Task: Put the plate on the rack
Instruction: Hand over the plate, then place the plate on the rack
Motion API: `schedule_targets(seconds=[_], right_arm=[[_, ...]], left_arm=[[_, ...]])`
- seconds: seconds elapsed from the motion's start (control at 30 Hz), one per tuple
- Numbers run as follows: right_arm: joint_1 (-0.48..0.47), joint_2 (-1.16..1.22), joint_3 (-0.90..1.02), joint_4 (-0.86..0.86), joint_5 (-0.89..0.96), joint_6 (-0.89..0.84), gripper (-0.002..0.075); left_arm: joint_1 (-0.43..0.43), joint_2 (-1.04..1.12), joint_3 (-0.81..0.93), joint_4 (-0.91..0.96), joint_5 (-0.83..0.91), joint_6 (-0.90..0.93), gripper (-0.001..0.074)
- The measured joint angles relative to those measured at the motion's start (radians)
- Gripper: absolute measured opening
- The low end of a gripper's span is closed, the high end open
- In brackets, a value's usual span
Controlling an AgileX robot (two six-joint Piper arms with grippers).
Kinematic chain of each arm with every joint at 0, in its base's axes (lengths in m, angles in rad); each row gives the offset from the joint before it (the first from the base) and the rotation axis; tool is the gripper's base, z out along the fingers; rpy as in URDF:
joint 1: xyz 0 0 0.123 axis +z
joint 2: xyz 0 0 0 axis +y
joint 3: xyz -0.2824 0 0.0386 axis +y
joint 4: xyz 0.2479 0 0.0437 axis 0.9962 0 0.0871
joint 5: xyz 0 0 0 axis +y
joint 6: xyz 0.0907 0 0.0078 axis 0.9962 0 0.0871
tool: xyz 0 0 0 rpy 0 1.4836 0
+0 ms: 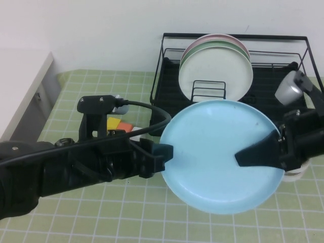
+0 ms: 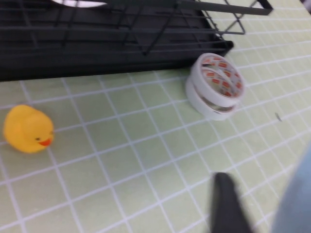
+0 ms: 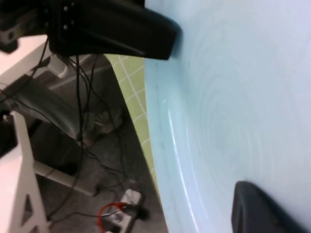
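plate point(image 1: 217, 152) lifted before rack point(image 1: 268, 86), not yet slotted; left gripper point(image 1: 164, 152) is opening at one edge and right gripper point(image 1: 255, 154) clamps another.

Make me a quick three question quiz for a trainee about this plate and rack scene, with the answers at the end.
1. True or false: the blue plate already stands in the rack.
2. Which claws grip the blue plate? A) left only B) right only C) both
3. What yellow toy lies on the mat near the rack?

Key
1. False: it is held in front of the rack, above the mat.
2. B: the left claw is open around its left rim, and the right claw grips its right side.
3. A rubber duck, seen in the left wrist view.
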Motion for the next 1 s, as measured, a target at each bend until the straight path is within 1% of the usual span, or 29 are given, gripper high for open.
schedule_targets(seconds=[0.07,0.1,0.17,0.2,0.27,0.33,0.37,0.43,0.53,0.57,0.6,0.67,0.73,0.87,1.0], right_arm=[[0.000,0.000,-0.022,-0.003,-0.005,-0.032,0.0152],[0.000,0.000,-0.040,-0.017,-0.015,-0.050,0.0151],[0.000,0.000,-0.088,-0.065,-0.051,-0.072,0.0150],[0.000,0.000,-0.111,-0.092,-0.073,-0.075,0.0150],[0.000,0.002,-0.173,-0.168,-0.118,-0.075,0.0150],[0.000,0.010,-0.246,-0.248,-0.139,-0.072,0.0150],[0.000,0.019,-0.286,-0.285,-0.141,-0.071,0.0150],[0.000,0.044,-0.364,-0.346,-0.143,-0.071,0.0150],[0.000,0.115,-0.504,-0.415,-0.132,-0.063,0.0149],[0.000,0.146,-0.559,-0.427,-0.120,-0.060,0.0149],[-0.004,0.173,-0.615,-0.433,-0.101,-0.059,0.0149],[-0.016,0.247,-0.733,-0.439,-0.046,-0.056,0.0148],[-0.031,0.319,-0.837,-0.439,0.013,-0.056,0.0148],[-0.073,0.486,-1.046,-0.435,0.122,-0.056,0.0148],[-0.103,0.627,-1.233,-0.378,0.176,-0.059,0.0148]], left_arm=[[0.000,0.000,0.000,0.000,-0.025,-0.004,0.0433],[0.000,0.000,0.000,0.004,-0.034,-0.010,0.0487],[0.000,-0.004,0.000,0.037,-0.044,-0.037,0.0549],[0.000,-0.009,0.000,0.059,-0.048,-0.051,0.0566],[0.000,-0.030,0.000,0.124,-0.057,-0.102,0.0573],[0.000,-0.056,0.000,0.213,-0.080,-0.176,0.0545],[0.000,-0.072,0.004,0.263,-0.098,-0.230,0.0510],[0.008,-0.100,0.010,0.357,-0.128,-0.332,0.0410],[0.043,-0.137,0.029,0.481,-0.117,-0.467,0.0168],[0.059,-0.149,0.038,0.510,-0.091,-0.495,0.0111],[0.078,-0.161,0.044,0.529,-0.057,-0.516,0.0072],[0.110,-0.175,0.060,0.553,0.028,-0.545,0.0033],[0.137,-0.183,0.074,0.560,0.115,-0.562,0.0015],[0.163,-0.184,0.097,0.581,0.276,-0.579,0.0004],[0.163,-0.184,0.102,0.589,0.369,-0.581,0.0001]])
